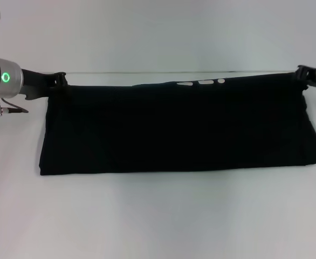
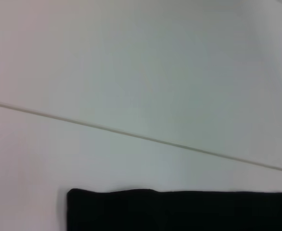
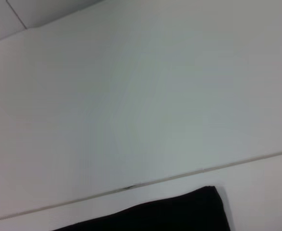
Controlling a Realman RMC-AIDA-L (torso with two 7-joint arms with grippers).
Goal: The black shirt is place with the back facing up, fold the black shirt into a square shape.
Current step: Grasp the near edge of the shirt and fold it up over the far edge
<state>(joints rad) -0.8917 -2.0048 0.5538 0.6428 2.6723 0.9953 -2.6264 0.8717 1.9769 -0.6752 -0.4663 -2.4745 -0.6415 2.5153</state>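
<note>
The black shirt (image 1: pixel 174 129) lies across the white table as a long wide band. Its far edge runs straight and taut between my two grippers. Small cream marks (image 1: pixel 204 82) show along that far edge. My left gripper (image 1: pixel 60 81) sits at the shirt's far left corner, gripping the cloth. My right gripper (image 1: pixel 304 73) holds the far right corner the same way. In the left wrist view a strip of the black shirt (image 2: pixel 179 211) shows, and a corner of the shirt (image 3: pixel 179 211) appears in the right wrist view. Neither wrist view shows any fingers.
The white table (image 1: pixel 158 216) stretches in front of the shirt. It goes on past a seam just behind the grippers. A seam line (image 2: pixel 141 137) crosses the left wrist view.
</note>
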